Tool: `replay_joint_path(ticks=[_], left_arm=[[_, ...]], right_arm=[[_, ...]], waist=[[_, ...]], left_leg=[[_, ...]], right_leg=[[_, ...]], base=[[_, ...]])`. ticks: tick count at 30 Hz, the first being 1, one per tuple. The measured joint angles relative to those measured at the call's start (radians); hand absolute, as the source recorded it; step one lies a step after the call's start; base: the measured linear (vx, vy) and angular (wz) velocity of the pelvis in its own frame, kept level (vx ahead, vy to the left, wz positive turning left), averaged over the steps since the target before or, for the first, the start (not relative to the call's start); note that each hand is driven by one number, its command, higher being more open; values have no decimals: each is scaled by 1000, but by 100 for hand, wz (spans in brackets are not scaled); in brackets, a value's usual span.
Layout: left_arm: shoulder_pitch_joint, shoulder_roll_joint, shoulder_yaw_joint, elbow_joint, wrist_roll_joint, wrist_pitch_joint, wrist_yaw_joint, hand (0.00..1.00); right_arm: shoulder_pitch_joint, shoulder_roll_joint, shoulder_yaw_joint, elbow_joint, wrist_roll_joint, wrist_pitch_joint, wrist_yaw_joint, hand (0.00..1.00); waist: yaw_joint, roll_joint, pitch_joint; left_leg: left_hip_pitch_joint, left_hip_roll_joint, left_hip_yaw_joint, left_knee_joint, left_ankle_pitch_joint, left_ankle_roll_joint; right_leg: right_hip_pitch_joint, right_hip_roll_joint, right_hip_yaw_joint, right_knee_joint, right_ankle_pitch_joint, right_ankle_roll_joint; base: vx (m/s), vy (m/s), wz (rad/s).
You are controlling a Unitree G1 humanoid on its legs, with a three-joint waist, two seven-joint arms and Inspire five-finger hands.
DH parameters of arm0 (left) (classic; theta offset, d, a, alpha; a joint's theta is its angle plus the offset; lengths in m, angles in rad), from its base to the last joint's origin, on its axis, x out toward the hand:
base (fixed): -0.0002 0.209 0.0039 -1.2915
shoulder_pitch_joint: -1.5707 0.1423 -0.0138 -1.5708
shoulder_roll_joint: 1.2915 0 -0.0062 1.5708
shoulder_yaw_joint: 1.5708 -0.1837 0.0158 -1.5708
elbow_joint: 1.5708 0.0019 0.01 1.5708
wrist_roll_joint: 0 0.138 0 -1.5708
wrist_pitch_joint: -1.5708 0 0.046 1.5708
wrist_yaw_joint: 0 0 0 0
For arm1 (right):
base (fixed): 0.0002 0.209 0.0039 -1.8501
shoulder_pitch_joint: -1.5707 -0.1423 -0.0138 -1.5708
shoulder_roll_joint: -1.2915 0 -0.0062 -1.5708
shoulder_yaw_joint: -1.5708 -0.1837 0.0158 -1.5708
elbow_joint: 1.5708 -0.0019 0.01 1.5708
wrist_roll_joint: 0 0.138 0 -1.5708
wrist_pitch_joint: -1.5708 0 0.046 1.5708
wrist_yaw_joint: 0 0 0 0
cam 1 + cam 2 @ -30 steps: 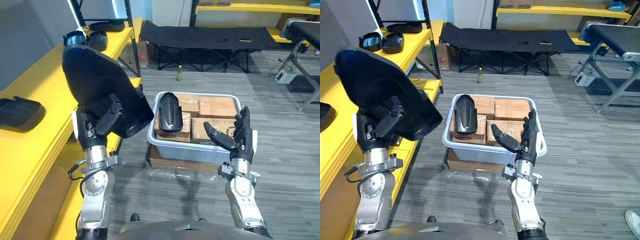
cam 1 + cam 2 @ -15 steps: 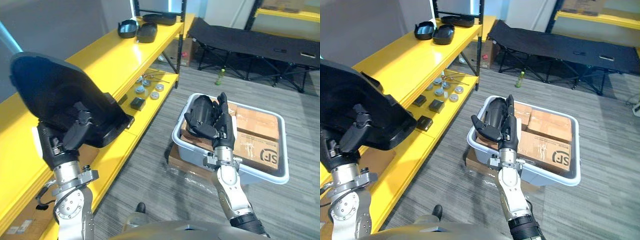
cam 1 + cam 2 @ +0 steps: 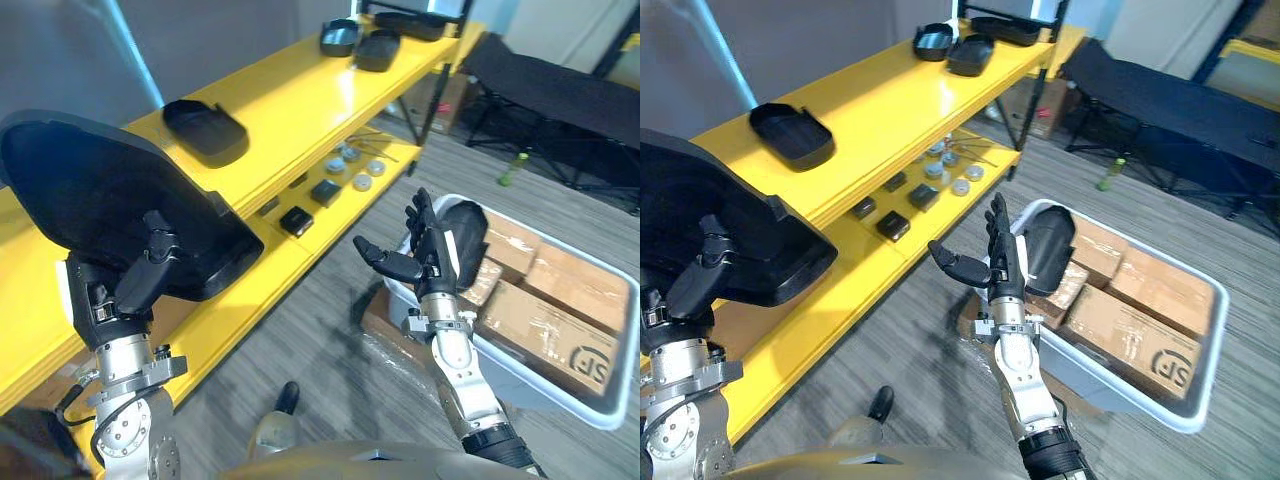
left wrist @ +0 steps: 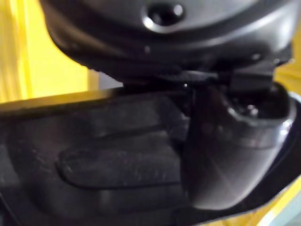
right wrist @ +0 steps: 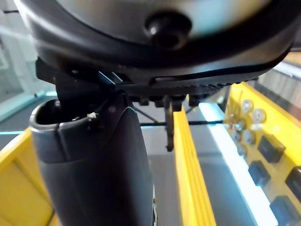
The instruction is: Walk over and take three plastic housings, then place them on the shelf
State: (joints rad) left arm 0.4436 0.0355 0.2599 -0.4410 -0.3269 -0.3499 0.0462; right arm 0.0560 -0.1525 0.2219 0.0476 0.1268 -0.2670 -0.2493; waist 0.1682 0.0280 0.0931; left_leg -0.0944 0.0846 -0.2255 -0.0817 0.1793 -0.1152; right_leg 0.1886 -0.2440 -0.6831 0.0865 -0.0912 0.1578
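Left hand [image 3: 135,290]: nearest item, lower left; fingers and thumb curled round the lower edge of the big housing, gripping it.
Big housing [image 3: 110,195]: broad black plastic shell, held tilted above the left hand, in front of the near end of the shelf.
Right hand [image 3: 428,262]: raised at centre, empty; fingers straight and upright, thumb spread toward the shelf; in front of the bin's near corner, whether touching it cannot be told.
Floor [image 3: 320,340]: grey planks between shelf and bin.
Flat cardboard [image 3: 385,318]: lies on the floor under the bin, its edge showing beside the right hand.
Bin [image 3: 540,385]: pale plastic tub, right of centre, standing on the flat cardboard.
Cardboard boxes [image 3: 545,320]: brown, packed side by side inside the bin.
Narrow housing [image 3: 465,230]: black plastic shell, propped on the boxes at the bin's shelf-side end, just behind the right hand.
Shelf [image 3: 290,110]: yellow, two tiers, running along the left side into the distance.
Black blocks [image 3: 296,221]: four small pieces on the lower tier, near each other.
Round pieces [image 3: 362,182]: a few small silver discs on the lower tier, just beyond the blocks.
Tray housing [image 3: 205,130]: shallow black shell, lying flat on the top tier, beyond the big housing.
Far housings [image 3: 340,38]: three dark shells together at the far end of the top tier.
Green bottle [image 3: 515,167]: upright on the floor beyond the bin.
Cot [image 3: 560,85]: black folding cot, farthest back.
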Motion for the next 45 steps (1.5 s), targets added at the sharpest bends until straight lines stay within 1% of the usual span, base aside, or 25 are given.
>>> replay_joint_path(ticks=[2, 5, 6, 8, 13, 20, 23, 27, 28, 29, 30, 31, 32, 33, 34, 36, 37, 38, 39, 40, 41, 42, 43, 44, 45], left_arm=[[-2, 2, 0, 0, -7, -10, -3, 0], [-22, 28, -15, 0, -21, -20, -59, 0], [-23, 31, -20, 1, -24, -20, -70, 0], [-40, 59, -47, 4, -34, -20, -90, 0], [-88, 84, -117, 4, -31, -20, -102, 0], [-88, 83, -170, 13, -20, -20, -71, 0], [-86, 83, -169, 30, -18, -20, -50, 0], [-83, 85, -162, 53, -11, -18, -49, 0], [-83, 93, -156, 53, -11, -15, -62, 0], [-83, 102, -153, 53, -11, -14, -68, 0], [-86, 104, -144, 51, -11, -15, -74, 0], [-102, 109, -118, 62, -12, -14, -78, 0], [-94, 112, -89, 63, -11, -12, -73, 0], [-89, 116, -76, 63, -11, -12, -69, 0], [-84, 125, -52, 63, -11, -12, -53, 0], [-85, 126, -18, 63, -19, -12, -33, 0], [-100, 129, -12, 64, -22, -12, -26, 0], [-128, 131, -21, 73, -25, -15, -28, 0], [-144, 134, -29, 83, -24, -21, -30, 0], [-174, 140, -53, 105, -24, -27, -34, 0], [-195, 148, -71, 132, -23, -38, -39, 0], [-200, 153, -76, 138, -19, -38, -35, 0], [-201, 165, -84, 138, -18, -38, -21, 0], [-206, 152, -99, 137, -15, -36, -4, 0], [-202, 144, -104, 134, -15, -36, -4, 0]], right_arm=[[9, 0, -5, -1, 0, 0, 8, 100], [33, 1, -29, -20, 0, -1, 16, 100], [37, 1, -35, -21, 0, -1, 19, 100], [46, 0, -48, -21, 4, -2, 29, 100], [42, -1, -54, -21, 14, -7, 108, 100], [-1, -50, -40, -21, 21, -25, 141, 100], [-45, -49, -10, -21, 44, -34, 139, 100], [-82, -37, 25, -21, 70, -41, 160, 100], [-75, -32, 24, -21, 88, -41, 169, 100], [-60, -30, 19, -26, 88, -41, 174, 100], [-54, -40, 14, -38, 88, -42, 176, 100], [-44, -33, 14, -51, 95, -49, 178, 100], [-45, -26, 23, -51, 96, -52, 191, 100], [-44, -19, 25, -51, 95, -54, 201, 100], [-48, -4, 27, -51, 95, -64, 216, 100], [-74, -1, 28, -51, 89, -88, 227, 100], [-95, -9, 16, -67, 84, -103, 223, 100], [-109, -28, -6, -102, 74, -120, 196, 100], [-113, -40, -18, -125, 74, -131, 179, 100], [-111, -59, -50, -170, 73, -156, 143, 100], [-109, -75, -83, -207, 75, -167, 113, 100], [-112, -81, -98, -220, 79, -173, 109, 100], [-117, -82, -118, -229, 82, -187, 107, 100], [-132, -90, -134, -250, 87, -197, 95, 100], [-139, -97, -139, -255, 87, -199, 90, 100]], waist=[[-8, 1, 1], [-60, -20, 21], [-61, -22, 19], [-59, -22, 21], [-64, -21, 33], [-76, 23, 70], [-62, 15, 100], [-56, 7, 121], [-51, -10, 131], [-53, 1, 122], [-48, 11, 121], [-53, 2, 120], [-58, -8, 120], [-60, -13, 121], [-59, -4, 126], [-60, 9, 130], [-65, 16, 127], [-77, 24, 123], [-90, 29, 124], [-119, 30, 124], [-131, 19, 119], [-126, 7, 113], [-118, -17, 100], [-119, -8, 82], [-118, 4, 73]], left_leg=[[-2, -8, 1, -1, -5, 11], [-13, -29, 37, 1, 15, 35], [-15, -34, 36, 1, 18, 33], [-25, -45, 30, 1, 38, 13], [-13, -54, 38, 6, 43, 17], [-48, -52, 66, 50, 25, 39], [-89, -58, 100, 155, -29, 44], [-182, -72, 121, 460, -201, 50], [-199, -74, 188, 565, -250, 90], [-197, -75, 253, 632, -311, 125], [-198, -73, 259, 640, -363, 128], [-201, -85, 252, 653, -379, 132], [-181, -105, 240, 613, -379, 134], [-165, -112, 236, 586, -375, 140], [-134, -116, 217, 550, -360, 164], [-88, -121, 173, 512, -351, 175], [-70, -130, 130, 485, -345, 174], [-69, -143, 60, 472, -341, 171], [-71, -152, 21, 471, -341, 168], [-69, -180, -56, 472, -332, 150], [-53, -212, -115, 472, -331, 135], [-40, -229, -136, 470, -334, 130], [-24, -254, -169, 472, -341, 117], [-22, -253, -186, 501, -367, 81], [-25, -224, -154, 496, -376, 73]], right_leg=[[-9, -12, 10, 40, -36, 2], [-61, -12, 167, 165, -154, -17], [-70, -12, 187, 180, -165, -20], [-77, -16, 200, 199, -165, -13], [-69, -18, 251, 197, -164, -8], [-108, -18, 281, 212, -170, -12], [-135, -35, 315, 253, -180, -14], [-101, -58, 315, 294, -216, -10], [-61, -71, 301, 269, -219, -12], [-24, -65, 295, 281, -213, -9], [-46, -70, 304, 352, -214, -27], [-148, -113, 352, 543, -164, -80], [-234, -133, 405, 678, -66, -145], [-264, -140, 431, 726, -11, -153], [-312, -127, 460, 808, -12, -135], [-343, -73, 469, 800, -95, -128], [-358, -22, 476, 699, -137, -133], [-374, 59, 547, 563, -154, -129], [-383, 97, 609, 505, -150, -122], [-390, 149, 723, 431, -132, -92], [-388, 153, 770, 374, -106, -60], [-384, 141, 769, 342, -93, -51], [-369, 123, 756, 288, -50, -65], [-323, 109, 679, 257, -19, -55], [-300, 117, 650, 235, -22, -64]], base=[[-65, 8, 29], [-121, -32, 70], [-63, -63, 52], [19, -42, 21], [-24, -20, 3], [-94, 9, -8], [-45, 38, -24], [21, 90, -4], [81, 166, 16], [158, 155, 14], [141, 111, 33], [183, 219, 41], [142, 204, 44], [226, 178, 31], [241, 72, 30], [232, 47, 48], [228, -20, 105], [225, -47, 137], [217, -105, 202], [232, -169, 228], [253, -213, 215], [230, -231, 151], [332, -368, 147], [314, -360, 144], [364, -440, 138]])
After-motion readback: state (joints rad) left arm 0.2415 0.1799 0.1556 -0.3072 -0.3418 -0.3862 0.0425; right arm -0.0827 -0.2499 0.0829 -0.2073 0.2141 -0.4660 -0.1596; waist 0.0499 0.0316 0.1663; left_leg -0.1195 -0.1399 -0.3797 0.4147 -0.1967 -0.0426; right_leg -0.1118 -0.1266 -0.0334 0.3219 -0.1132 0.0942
